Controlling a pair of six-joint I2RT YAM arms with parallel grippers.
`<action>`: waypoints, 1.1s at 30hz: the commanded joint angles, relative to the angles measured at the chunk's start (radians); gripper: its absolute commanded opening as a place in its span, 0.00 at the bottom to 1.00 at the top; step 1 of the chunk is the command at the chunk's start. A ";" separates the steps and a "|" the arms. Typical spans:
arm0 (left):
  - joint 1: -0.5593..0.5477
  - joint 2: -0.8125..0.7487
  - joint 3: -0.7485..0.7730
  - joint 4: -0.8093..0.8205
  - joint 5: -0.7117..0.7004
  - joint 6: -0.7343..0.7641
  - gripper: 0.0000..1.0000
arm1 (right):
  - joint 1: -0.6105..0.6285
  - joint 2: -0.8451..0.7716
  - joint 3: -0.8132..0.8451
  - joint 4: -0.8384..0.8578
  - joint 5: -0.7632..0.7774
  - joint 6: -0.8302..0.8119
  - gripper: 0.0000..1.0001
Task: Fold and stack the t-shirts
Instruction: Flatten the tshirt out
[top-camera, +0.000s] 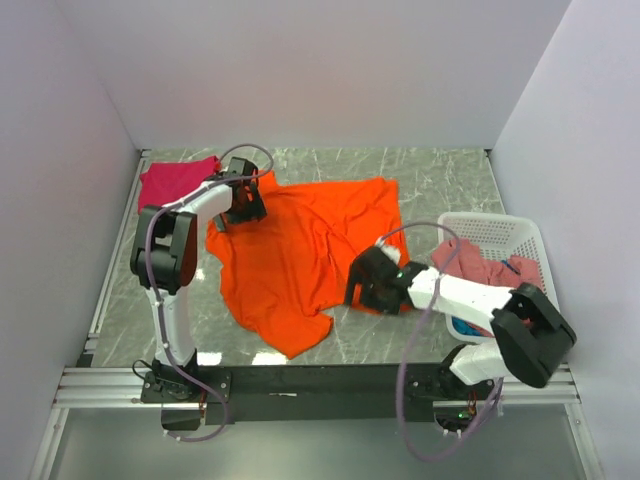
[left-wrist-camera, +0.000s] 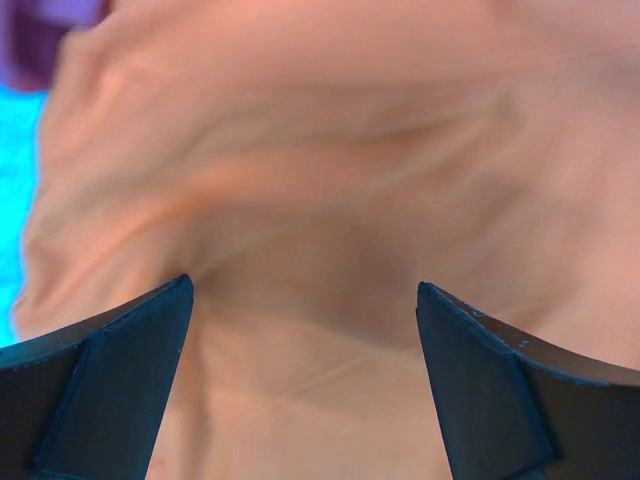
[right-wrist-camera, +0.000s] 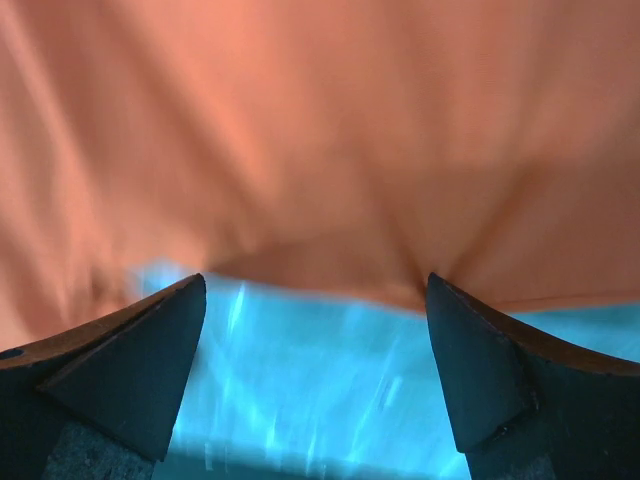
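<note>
Pale walls closed in the grey-green marbled table (top-camera: 440, 180) on three sides. We saw the orange t-shirt (top-camera: 300, 250) spread rumpled across the middle of it, with one corner reaching toward the far right and another trailing toward the near edge. The magenta t-shirt (top-camera: 170, 180) lay in the far left corner, apart from the orange one. At the right stood the white lattice basket (top-camera: 500, 225), with the rose-pink t-shirt (top-camera: 480, 265) bundled inside.

Our left pincer (top-camera: 240, 210) was at the far left edge of the orange t-shirt. In the left wrist view its fingers (left-wrist-camera: 110, 380) stood wide apart with nothing between them, and folds of orange cloth filled the view beyond.

Our right pincer (top-camera: 362, 290) was at the shirt's near right edge, beside the basket. Its fingers (right-wrist-camera: 130, 370) were likewise spread wide and held nothing, and the orange hem met the bare table just beyond them
</note>
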 joint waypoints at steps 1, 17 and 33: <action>-0.002 -0.141 -0.031 -0.015 -0.033 0.055 0.99 | 0.137 -0.099 0.015 -0.171 0.053 0.176 0.97; 0.063 -0.185 -0.132 -0.001 0.021 -0.052 1.00 | -0.227 0.369 0.830 -0.112 0.093 -0.333 1.00; 0.092 0.101 0.101 0.028 0.090 0.084 0.99 | -0.419 0.868 1.143 -0.222 -0.050 -0.393 1.00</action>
